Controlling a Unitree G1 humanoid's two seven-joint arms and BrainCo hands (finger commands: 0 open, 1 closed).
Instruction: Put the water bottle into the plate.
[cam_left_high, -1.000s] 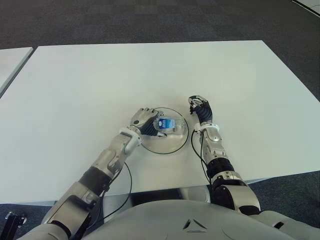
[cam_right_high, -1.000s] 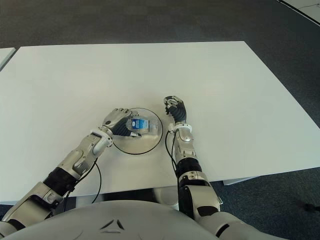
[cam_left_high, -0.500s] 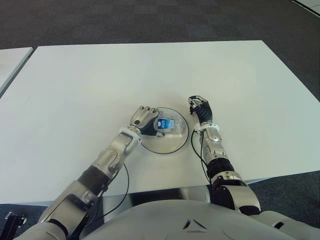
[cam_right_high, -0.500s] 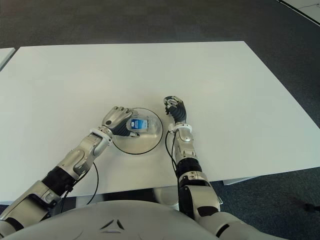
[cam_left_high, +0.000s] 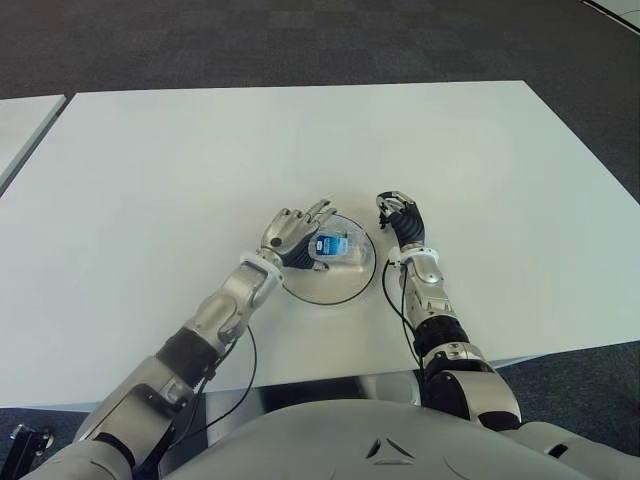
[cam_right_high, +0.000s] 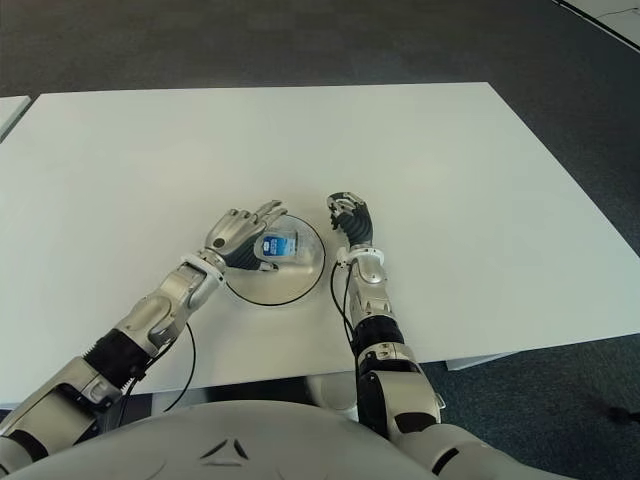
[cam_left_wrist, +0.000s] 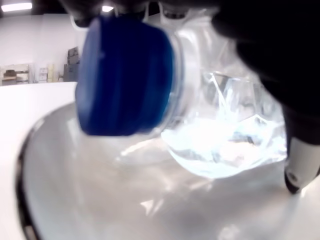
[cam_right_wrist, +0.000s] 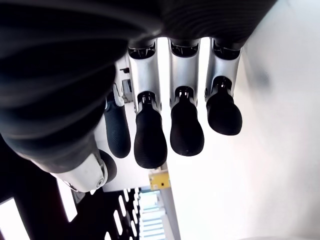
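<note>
Water bottle (cam_left_high: 333, 246) in plate (cam_left_high: 322, 284), beside left hand (cam_left_high: 292, 236).

Water bottle (cam_left_high: 335, 246): small, clear, crumpled plastic with a blue cap (cam_left_wrist: 122, 75) and a blue label; it lies on its side.
Bottle position: inside the plate, in the half farther from the robot, its body resting on the plate's surface.
Plate (cam_left_high: 345, 288): round, glassy and see-through with a dark rim, flat on the white table (cam_left_high: 300, 140) near the robot's edge, about midway across the table.
</note>
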